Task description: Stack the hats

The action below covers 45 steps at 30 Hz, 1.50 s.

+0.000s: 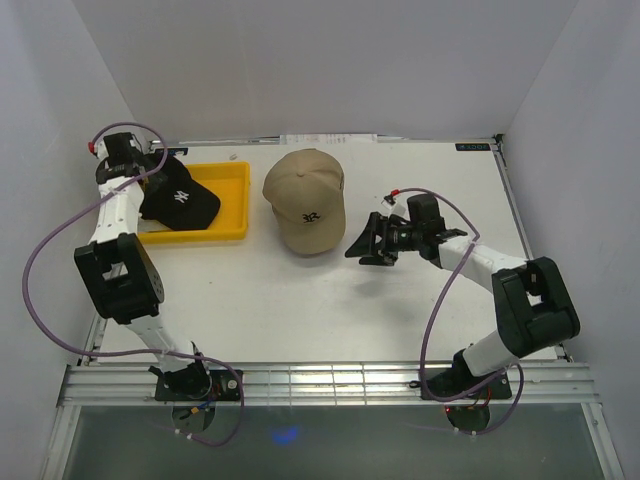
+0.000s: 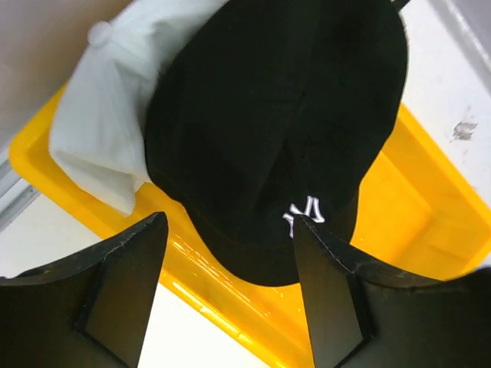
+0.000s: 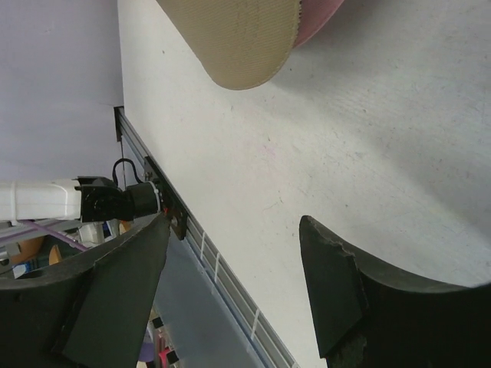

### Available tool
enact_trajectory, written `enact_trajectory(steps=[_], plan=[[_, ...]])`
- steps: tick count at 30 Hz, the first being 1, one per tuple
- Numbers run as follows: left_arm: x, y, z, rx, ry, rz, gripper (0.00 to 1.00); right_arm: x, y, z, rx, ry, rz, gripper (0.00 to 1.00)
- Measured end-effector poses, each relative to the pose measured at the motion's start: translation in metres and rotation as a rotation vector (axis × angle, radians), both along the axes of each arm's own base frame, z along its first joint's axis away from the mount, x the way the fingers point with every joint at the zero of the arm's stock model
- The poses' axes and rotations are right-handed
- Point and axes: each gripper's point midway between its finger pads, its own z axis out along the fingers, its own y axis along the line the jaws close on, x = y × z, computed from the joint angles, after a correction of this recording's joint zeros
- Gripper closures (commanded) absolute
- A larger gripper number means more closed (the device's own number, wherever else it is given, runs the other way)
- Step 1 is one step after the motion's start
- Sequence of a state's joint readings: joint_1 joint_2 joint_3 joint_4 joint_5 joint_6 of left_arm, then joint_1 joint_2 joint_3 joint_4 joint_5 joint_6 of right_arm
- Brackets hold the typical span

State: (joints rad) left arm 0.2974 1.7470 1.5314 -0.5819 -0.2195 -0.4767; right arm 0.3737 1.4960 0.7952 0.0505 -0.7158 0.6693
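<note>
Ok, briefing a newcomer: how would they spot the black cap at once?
Find the yellow tray, far left on the table. The black cap lies in it, over a white cap. It alone is black, with a white logo; the tan cap sits outside the tray.

White table (image 1: 300, 300), carrying a yellow tray (image 1: 232, 195) and, just right of that tray, a tan cap (image 1: 305, 200) atop a pink cap (image 3: 318, 19)

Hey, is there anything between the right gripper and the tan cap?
Nothing visible. Only bare table lies between the right gripper, its jaws open, and the brim of the tan cap just to its left.
</note>
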Motion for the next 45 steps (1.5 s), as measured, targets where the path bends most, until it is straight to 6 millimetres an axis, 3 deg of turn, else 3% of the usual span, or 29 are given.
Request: enact_trajectory(steps=[4,9,14,24,38,45], plan=[[0.007,-0.003,-0.019,-0.019,0.030,-0.027,0.23,-0.001,0.000,-0.013,-0.015,0.022,0.016,0.26],[0.014,-0.005,-0.021,-0.016,0.015,-0.043,0.26,-0.002,0.002,-0.025,-0.018,0.056,0.029,0.26],[0.014,-0.007,-0.031,-0.015,0.020,-0.041,0.40,-0.001,0.003,-0.027,-0.014,0.057,0.033,0.26],[0.008,-0.012,-0.046,0.010,0.065,-0.014,0.34,0.000,0.004,-0.025,-0.007,0.045,0.036,0.26],[0.007,-0.009,-0.063,0.030,0.100,0.019,0.98,-0.006,0.005,-0.021,0.004,0.027,0.041,0.27],[0.006,-0.010,-0.061,0.024,0.111,0.010,1.00,-0.009,0.005,-0.020,0.001,0.025,0.038,0.27]])
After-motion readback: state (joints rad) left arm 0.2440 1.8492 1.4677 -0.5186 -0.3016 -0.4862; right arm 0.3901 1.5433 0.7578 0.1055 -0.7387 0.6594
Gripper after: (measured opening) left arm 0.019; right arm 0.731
